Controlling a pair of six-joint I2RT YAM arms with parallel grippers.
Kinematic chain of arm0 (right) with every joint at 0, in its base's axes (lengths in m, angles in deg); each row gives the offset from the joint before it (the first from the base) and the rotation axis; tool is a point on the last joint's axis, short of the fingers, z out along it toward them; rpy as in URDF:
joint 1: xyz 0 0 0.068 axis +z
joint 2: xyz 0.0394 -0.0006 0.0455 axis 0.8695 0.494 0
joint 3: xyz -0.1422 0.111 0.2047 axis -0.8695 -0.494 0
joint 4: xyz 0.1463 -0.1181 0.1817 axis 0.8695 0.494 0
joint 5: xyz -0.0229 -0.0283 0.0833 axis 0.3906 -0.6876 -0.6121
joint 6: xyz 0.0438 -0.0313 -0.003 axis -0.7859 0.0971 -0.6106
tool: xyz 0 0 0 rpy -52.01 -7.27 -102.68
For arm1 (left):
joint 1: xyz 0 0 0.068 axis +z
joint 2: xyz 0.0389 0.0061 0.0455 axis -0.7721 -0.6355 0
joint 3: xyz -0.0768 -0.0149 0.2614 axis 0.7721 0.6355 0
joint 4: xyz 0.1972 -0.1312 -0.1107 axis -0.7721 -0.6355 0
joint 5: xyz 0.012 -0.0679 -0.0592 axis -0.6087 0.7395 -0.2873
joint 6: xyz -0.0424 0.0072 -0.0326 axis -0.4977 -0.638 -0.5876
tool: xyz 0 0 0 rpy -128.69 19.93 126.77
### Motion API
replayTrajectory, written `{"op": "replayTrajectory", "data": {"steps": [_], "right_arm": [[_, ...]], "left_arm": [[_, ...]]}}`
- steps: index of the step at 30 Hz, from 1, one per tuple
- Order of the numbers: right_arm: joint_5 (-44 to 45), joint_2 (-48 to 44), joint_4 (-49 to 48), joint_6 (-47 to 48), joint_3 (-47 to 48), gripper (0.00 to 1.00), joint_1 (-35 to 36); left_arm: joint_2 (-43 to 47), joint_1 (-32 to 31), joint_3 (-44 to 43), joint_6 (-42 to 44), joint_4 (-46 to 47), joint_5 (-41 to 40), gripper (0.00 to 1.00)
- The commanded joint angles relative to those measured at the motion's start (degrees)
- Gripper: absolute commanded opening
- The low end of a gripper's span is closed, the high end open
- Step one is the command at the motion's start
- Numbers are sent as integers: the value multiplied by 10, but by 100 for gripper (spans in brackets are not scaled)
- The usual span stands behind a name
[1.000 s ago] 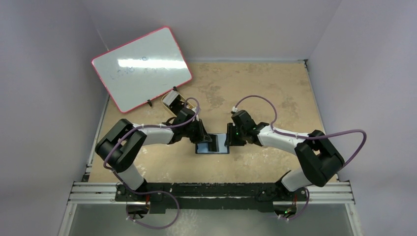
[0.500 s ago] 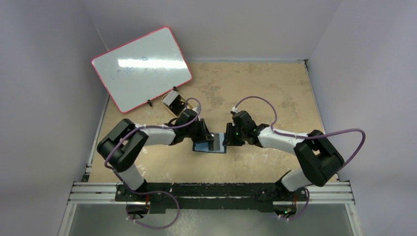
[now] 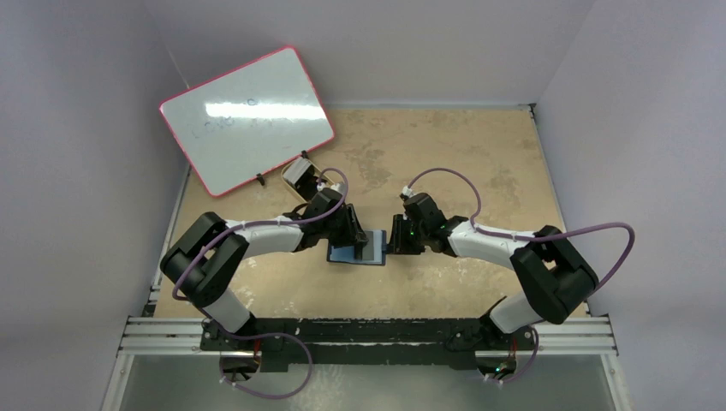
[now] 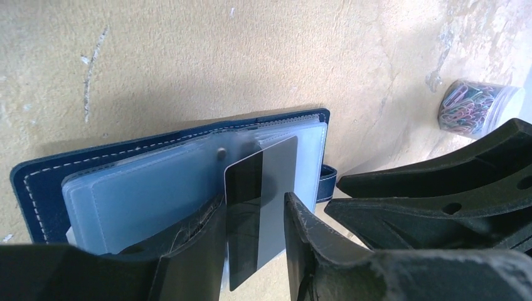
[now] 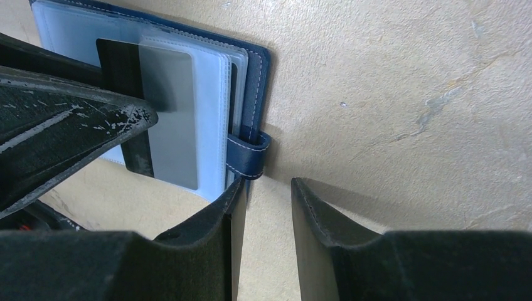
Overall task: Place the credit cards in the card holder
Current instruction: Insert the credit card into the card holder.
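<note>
The card holder (image 4: 119, 188) is a navy wallet lying open on the table, clear blue pockets up; it also shows in the top view (image 3: 342, 255) and in the right wrist view (image 5: 213, 94). A dark grey credit card (image 4: 260, 194) sits between the fingers of my left gripper (image 4: 254, 241). Its far part lies over the wallet's right-hand pockets, and its near end sticks out over the table. In the right wrist view the card (image 5: 166, 113) looks partly under a clear sleeve. My right gripper (image 5: 266, 207) is slightly open and empty, its left finger against the wallet's edge below the snap tab (image 5: 248, 153).
A clear jar of coloured paper clips (image 4: 477, 106) stands beyond the wallet. A pink-rimmed whiteboard (image 3: 246, 116) leans at the back left, with a gold tin (image 3: 300, 178) in front of it. A metal rail (image 3: 368, 334) runs along the near edge.
The wallet has slid a little to the left. The card stays between the left fingers.
</note>
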Motion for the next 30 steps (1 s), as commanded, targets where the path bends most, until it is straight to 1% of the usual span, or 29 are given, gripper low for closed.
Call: {"op": "replayTrajectory", "data": {"steps": [1,5,12,19,27,30], "right_arm": [[-2,6,-3,4,-4,35,2],[-2,3,-4,3,0,35,3],[-8,6,-11,2,3,35,2],[-12,14,-18,4,11,35,2],[-22,26,-17,4,15,35,2],[-23,23,-15,4,15,35,2]], "left_arm": [[19,-1,-29,33,-34,-37,38],[26,-1,-43,35,-43,-41,39],[34,-1,-39,36,-49,-54,41],[31,-1,-52,57,-86,-84,41],[39,0,-82,46,-75,-37,43],[55,0,-79,48,-85,-43,45]]}}
